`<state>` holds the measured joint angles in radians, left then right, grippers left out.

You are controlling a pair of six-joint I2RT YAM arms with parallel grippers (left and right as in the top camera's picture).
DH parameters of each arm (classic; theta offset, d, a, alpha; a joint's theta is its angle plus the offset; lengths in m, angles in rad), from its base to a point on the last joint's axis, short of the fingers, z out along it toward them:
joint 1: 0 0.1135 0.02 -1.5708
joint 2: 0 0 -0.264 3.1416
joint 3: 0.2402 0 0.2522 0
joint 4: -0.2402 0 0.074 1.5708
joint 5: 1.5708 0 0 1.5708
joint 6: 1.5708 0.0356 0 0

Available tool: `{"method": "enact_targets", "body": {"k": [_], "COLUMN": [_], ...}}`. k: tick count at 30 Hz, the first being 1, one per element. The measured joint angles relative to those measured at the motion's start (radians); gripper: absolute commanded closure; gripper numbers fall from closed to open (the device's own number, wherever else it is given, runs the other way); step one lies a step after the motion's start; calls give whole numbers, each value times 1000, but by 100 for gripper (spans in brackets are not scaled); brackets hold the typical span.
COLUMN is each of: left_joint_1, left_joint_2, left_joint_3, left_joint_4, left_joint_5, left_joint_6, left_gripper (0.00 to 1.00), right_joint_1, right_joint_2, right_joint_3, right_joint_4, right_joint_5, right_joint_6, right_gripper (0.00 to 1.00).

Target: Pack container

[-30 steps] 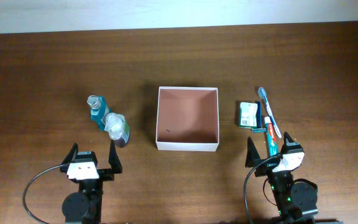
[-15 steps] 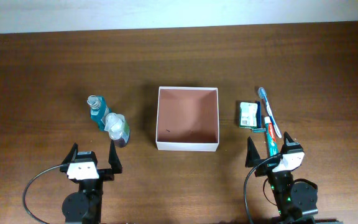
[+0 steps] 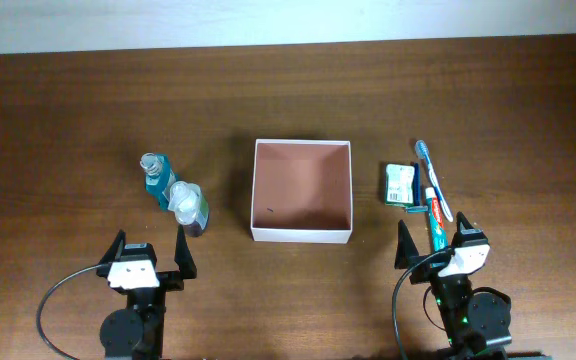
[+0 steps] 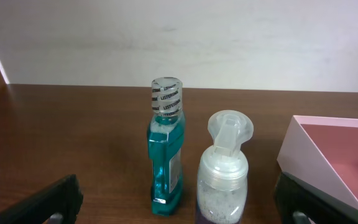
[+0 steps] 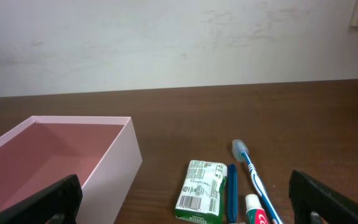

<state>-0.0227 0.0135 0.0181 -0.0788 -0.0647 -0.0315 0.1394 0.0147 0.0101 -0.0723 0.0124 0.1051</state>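
Observation:
The container (image 3: 302,235) is a square white-walled box with a reddish-brown inside, empty, at the table's middle; its corner shows in the left wrist view (image 4: 303,146) and in the right wrist view (image 5: 120,171). Left of it stand a teal mouthwash bottle (image 3: 155,180) (image 4: 165,155) and a clear pump bottle (image 3: 189,205) (image 4: 224,171). Right of it lie a green-and-white packet (image 3: 400,184) (image 5: 201,190), a blue toothbrush (image 3: 432,178) (image 5: 253,177) and a toothpaste tube (image 3: 434,218) (image 5: 257,211). My left gripper (image 3: 150,250) (image 4: 179,208) is open, near the bottles. My right gripper (image 3: 430,240) (image 5: 185,208) is open, near the toothpaste.
A thin blue stick (image 5: 231,193) lies between the packet and the toothbrush. A white wall runs along the table's far edge (image 3: 288,40). Dark wooden table surface surrounds the objects.

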Motion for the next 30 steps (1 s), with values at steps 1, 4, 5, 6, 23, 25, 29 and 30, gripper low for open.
{"method": "enact_targets", "body": {"k": [1, 4, 5, 6, 23, 25, 29, 30], "left_joint_1": [0, 0, 0, 0, 0, 0, 0, 0], "left_joint_2": [0, 0, 0, 0, 0, 0, 0, 0], "left_joint_3": [0, 0, 0, 0, 0, 0, 0, 0], "left_joint_4": [0, 0, 0, 0, 0, 0, 5, 9], "left_joint_5": [0, 0, 0, 0, 0, 0, 10, 28], "left_joint_6": [0, 0, 0, 0, 0, 0, -2, -5], "left_gripper": [1, 1, 0, 1, 1, 1, 0, 1], "right_joint_1": [0, 0, 0, 0, 0, 0, 0, 0], "right_joint_2": [0, 0, 0, 0, 0, 0, 0, 0], "right_joint_3": [0, 0, 0, 0, 0, 0, 0, 0], "right_joint_4": [0, 0, 0, 0, 0, 0, 0, 0], "right_joint_5": [0, 0, 0, 0, 0, 0, 0, 0], "right_joint_6": [0, 0, 0, 0, 0, 0, 0, 0], "right_gripper": [2, 2, 1, 2, 2, 2, 2, 2]}}
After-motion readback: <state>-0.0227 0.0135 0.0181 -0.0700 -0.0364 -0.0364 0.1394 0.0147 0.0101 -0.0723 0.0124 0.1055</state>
